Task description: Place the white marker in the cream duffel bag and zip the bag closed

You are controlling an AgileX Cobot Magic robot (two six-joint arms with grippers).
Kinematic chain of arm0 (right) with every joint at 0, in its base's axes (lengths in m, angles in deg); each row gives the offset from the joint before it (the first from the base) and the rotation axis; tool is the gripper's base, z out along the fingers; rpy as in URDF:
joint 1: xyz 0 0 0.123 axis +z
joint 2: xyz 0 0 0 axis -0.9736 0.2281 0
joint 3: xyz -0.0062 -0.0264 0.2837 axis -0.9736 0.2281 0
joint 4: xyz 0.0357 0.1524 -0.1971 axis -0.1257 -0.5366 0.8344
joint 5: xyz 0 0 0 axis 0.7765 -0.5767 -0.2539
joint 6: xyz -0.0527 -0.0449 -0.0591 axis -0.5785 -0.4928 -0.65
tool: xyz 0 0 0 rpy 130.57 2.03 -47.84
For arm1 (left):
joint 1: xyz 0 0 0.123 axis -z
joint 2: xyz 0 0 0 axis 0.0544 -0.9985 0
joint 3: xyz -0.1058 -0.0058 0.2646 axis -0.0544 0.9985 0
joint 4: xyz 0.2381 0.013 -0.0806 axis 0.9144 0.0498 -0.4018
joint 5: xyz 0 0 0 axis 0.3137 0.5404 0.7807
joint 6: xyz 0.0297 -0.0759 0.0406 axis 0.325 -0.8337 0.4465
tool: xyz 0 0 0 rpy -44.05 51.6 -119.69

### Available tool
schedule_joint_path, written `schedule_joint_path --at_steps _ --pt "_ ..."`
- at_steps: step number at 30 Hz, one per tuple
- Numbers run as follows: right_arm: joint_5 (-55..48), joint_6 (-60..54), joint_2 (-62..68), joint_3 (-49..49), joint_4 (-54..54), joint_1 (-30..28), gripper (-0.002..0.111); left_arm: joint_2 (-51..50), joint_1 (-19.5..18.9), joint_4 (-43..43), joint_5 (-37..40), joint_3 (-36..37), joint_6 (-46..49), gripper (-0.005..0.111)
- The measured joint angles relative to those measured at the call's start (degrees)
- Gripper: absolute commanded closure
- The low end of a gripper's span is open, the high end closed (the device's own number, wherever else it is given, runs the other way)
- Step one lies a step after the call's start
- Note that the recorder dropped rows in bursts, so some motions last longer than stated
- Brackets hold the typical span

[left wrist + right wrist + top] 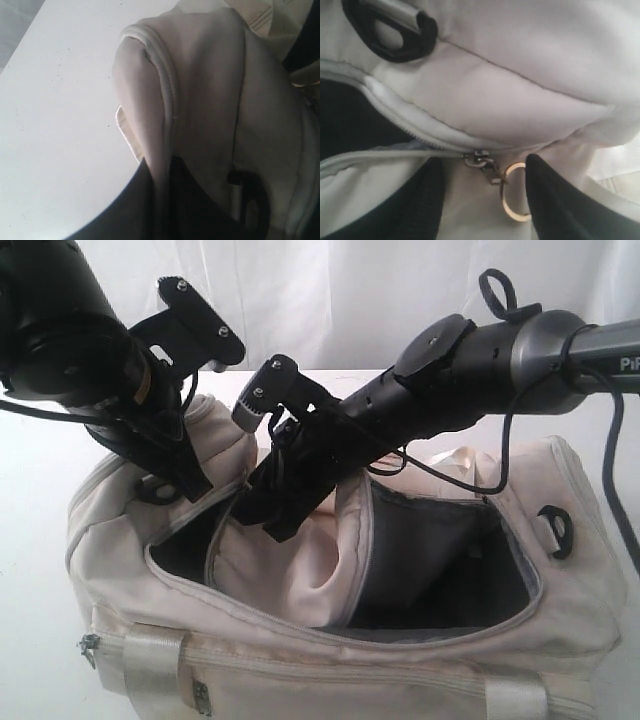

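The cream duffel bag [330,660] lies on the table with its top opening gaping and the dark lining [440,560] showing. At the bag's left end my left gripper [185,480] is shut on a fold of the cream fabric [200,100], pinched between its dark fingers. My right gripper [275,520] reaches across to the left part of the opening. It stands open with the grey zipper slider [479,160] and its metal ring pull [512,195] between the fingers [555,200]. The white marker is out of view.
The bag rests on a white table [60,125] before a white backdrop. A black plastic loop [555,530] sits at the bag's right end and another [390,35] near the zipper. Webbing straps [150,660] hang at the front. A black cable [500,455] droops from the right arm.
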Motion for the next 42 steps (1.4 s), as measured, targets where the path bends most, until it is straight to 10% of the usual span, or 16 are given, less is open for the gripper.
schedule_joint_path --at_steps 13,30,42 --pt "-2.51 1.75 -0.26 0.0 -1.9 0.0 0.107 0.0 0.0 0.43 -0.48 0.0 0.0 0.106" --pt "-8.77 16.48 -5.98 0.0 10.1 0.0 0.107 0.26 0.0 -0.36 -0.81 0.0 0.0 0.105" --pt "-6.24 16.78 -6.25 0.0 12.01 0.1 0.107 4.67 0.0 -2.2 -4.92 0.0 0.21 0.064"
